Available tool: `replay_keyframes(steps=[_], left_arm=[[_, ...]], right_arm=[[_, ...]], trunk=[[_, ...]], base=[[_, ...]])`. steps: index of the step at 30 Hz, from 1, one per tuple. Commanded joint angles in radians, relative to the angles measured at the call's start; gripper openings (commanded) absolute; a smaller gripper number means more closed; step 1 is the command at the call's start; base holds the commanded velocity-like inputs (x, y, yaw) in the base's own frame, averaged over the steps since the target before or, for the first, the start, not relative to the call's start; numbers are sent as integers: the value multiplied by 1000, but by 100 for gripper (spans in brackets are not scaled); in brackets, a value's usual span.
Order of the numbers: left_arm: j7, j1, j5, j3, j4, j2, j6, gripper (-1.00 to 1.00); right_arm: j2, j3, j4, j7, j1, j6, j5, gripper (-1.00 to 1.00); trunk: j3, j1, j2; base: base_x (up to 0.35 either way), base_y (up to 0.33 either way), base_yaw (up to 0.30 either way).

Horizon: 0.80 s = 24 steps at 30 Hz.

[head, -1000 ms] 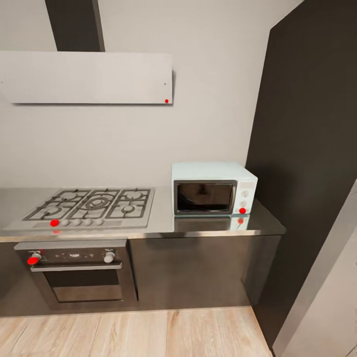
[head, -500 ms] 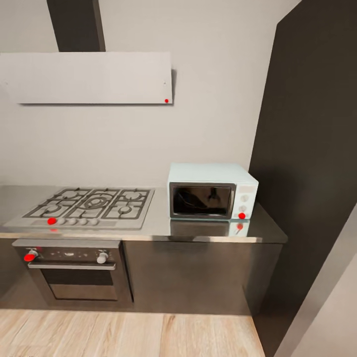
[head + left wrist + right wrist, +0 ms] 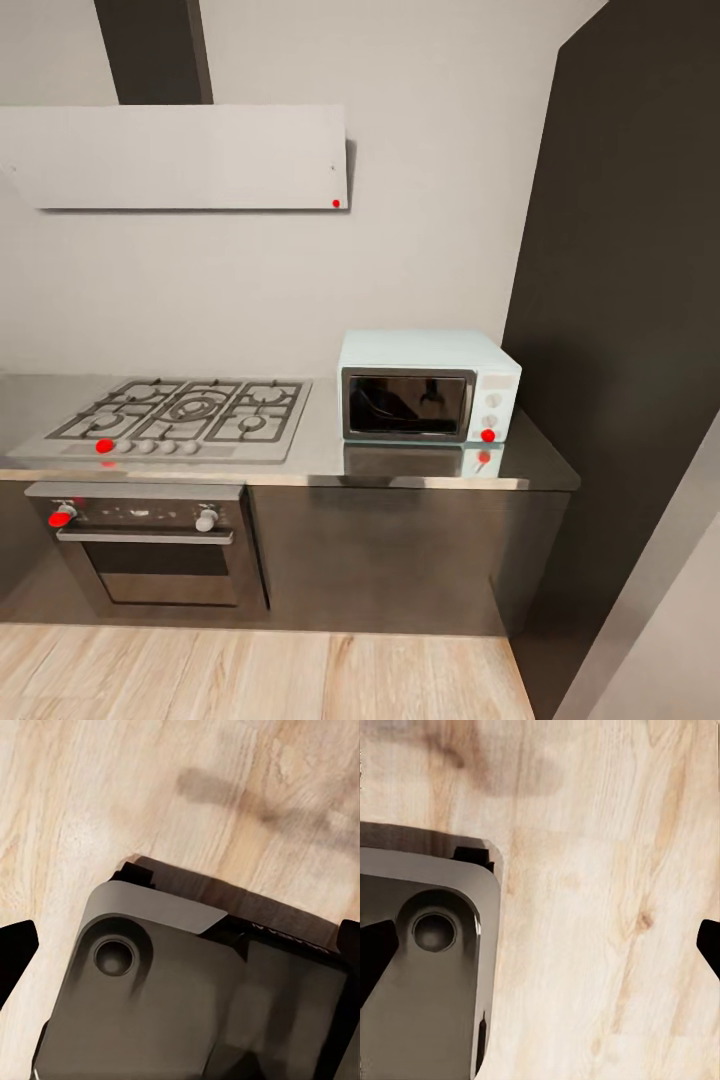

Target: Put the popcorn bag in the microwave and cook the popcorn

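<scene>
The microwave (image 3: 428,387), a pale mint-white box with a dark glass door, stands shut at the right end of the grey countertop (image 3: 322,442); a red light glows low on its knob panel. The popcorn bag is out of view. My left gripper (image 3: 180,945) hangs open over the wood floor and my own dark base, its black fingertips (image 3: 16,951) far apart with nothing between them. My right gripper (image 3: 540,945) is open as well, fingertips (image 3: 375,954) spread above the floor, holding nothing.
A steel gas hob (image 3: 175,415) is set into the counter left of the microwave, over a built-in oven (image 3: 150,545) with one red knob and one pale grey knob. A white hood (image 3: 180,157) hangs above. A tall dark cabinet (image 3: 630,300) closes the right side. Light wood floor (image 3: 260,675) lies before the cabinets.
The head camera shifted a little between one second and half a second ago, so the microwave now sits slightly lower and larger. Since then nothing has moved.
</scene>
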Motion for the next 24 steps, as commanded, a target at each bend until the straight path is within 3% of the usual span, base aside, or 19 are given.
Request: replay_keyframes(steps=[1, 4, 7, 10, 12, 13, 16, 18, 20, 24], left_arm=[[4, 0, 8, -8, 0, -1, -2, 100], [3, -1, 8, -8, 0, -1, -2, 100], [2, -1, 8, -8, 0, -1, -2, 100], [2, -1, 8, -8, 0, -1, -1, 100], [2, -1, 8, -8, 0, -1, -1, 100], [2, -1, 8, -8, 0, -1, -2, 100], [2, -1, 8, -8, 0, -1, -2, 100], [2, 0, 8, -8, 0, -1, -2, 100], [2, -1, 7, -8, 0, -1, -2, 100], [2, 0, 7, -8, 0, -1, -3, 100]], right_arm=[[1, -11, -31, 4, -1, -5, 5, 100], [41, -20, -232, 5, -1, 14, -26, 100], [62, -21, -445, 10, -1, 112, -53, 100], [65, -23, -705, 12, -1, 217, -58, 100], [65, -25, -879, 12, -1, 327, -61, 100], [65, -28, -1005, 12, -1, 413, -75, 100], [62, -30, -1215, 7, -1, 523, -128, 100], [61, -30, -1375, 5, 3, 582, -142, 100], [60, -33, -1452, 3, -4, 681, -146, 100], [61, -57, -1473, -10, -143, 739, -146, 100]], trunk=[[-1, 0, -1], [-1, 0, -1], [-1, 0, -1], [-1, 0, -1], [-1, 0, -1], [-1, 0, -1], [-1, 0, -1], [-1, 0, -1], [-1, 0, -1], [-1, 0, -1]], base=[[0, 0, 0], [0, 0, 0], [0, 0, 0], [0, 0, 0], [0, 0, 0], [0, 0, 0], [0, 0, 0], [0, 0, 0], [0, 0, 0], [0, 0, 0]])
